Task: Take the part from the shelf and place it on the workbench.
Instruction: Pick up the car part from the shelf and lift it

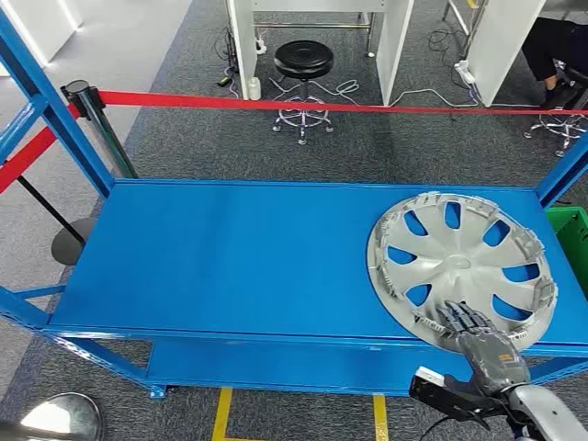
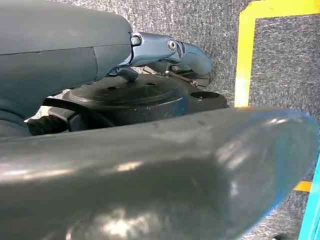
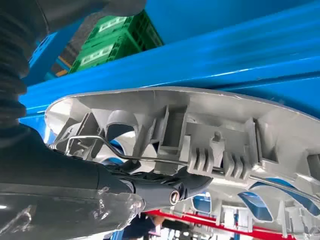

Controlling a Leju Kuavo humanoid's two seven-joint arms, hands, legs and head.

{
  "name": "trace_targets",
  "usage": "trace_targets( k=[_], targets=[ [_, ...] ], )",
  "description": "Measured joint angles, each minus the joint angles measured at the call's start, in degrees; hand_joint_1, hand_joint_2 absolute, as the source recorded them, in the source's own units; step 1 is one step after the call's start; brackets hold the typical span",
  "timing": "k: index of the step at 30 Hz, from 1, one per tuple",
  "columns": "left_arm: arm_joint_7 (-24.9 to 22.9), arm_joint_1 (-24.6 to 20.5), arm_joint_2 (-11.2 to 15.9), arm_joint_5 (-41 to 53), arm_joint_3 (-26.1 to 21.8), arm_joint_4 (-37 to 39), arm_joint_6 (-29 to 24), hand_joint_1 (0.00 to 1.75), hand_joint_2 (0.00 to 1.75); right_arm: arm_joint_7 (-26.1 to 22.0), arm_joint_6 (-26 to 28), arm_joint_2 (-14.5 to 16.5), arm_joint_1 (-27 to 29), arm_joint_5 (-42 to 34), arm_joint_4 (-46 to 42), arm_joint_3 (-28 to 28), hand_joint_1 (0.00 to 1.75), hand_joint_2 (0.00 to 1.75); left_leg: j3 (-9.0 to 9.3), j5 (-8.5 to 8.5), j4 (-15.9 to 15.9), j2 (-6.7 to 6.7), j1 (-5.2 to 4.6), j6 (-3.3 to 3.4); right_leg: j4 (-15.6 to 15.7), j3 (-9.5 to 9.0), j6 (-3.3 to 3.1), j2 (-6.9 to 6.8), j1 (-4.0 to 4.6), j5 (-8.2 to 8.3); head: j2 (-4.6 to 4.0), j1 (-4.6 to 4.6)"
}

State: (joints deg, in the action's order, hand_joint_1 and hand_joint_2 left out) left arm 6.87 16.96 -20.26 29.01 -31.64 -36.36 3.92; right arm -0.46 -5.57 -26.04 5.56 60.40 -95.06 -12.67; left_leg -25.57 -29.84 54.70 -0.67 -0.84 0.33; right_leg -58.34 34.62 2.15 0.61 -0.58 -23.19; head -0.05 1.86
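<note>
Your right hand (image 1: 479, 333) rests its fingers (image 3: 188, 182) on the hubcap's (image 1: 461, 262) near rim on the blue shelf (image 1: 229, 257); grasp undeterminable. Left hand (image 2: 170, 50) holds nothing, fingers extended.

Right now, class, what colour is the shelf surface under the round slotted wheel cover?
Bright blue shelf surface, clearest in the head view.
</note>
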Motion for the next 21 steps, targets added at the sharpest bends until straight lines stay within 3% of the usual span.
trace_targets(
  k=[9, 21],
  targets=[
    [0.1, -0.2, 0.0, 2.2, -0.7, 0.0, 0.8, 0.00, 0.00, 1.4, 3.1, 2.8, -2.1, 2.8, 0.8, -0.9, 0.00, 1.75, -0.01, 0.03, 0.0, 0.00, 0.01, -0.03, 0.0, 0.00, -0.01, 0.00, 0.01, 0.01, 0.00, -0.01],
    [0.1, -0.4, -0.1, 3.9, -1.5, 0.0, 1.3, 0.00, 0.00, 3.3, 1.6, 6.0, -6.2, 5.6, 4.3, -4.1, 0.00, 1.75, -0.02, 0.03, 0.0, 0.00, 0.01, -0.04, 0.0, 0.00, 0.00, -0.01, 0.00, 0.00, 0.00, -0.01]
  ],
)
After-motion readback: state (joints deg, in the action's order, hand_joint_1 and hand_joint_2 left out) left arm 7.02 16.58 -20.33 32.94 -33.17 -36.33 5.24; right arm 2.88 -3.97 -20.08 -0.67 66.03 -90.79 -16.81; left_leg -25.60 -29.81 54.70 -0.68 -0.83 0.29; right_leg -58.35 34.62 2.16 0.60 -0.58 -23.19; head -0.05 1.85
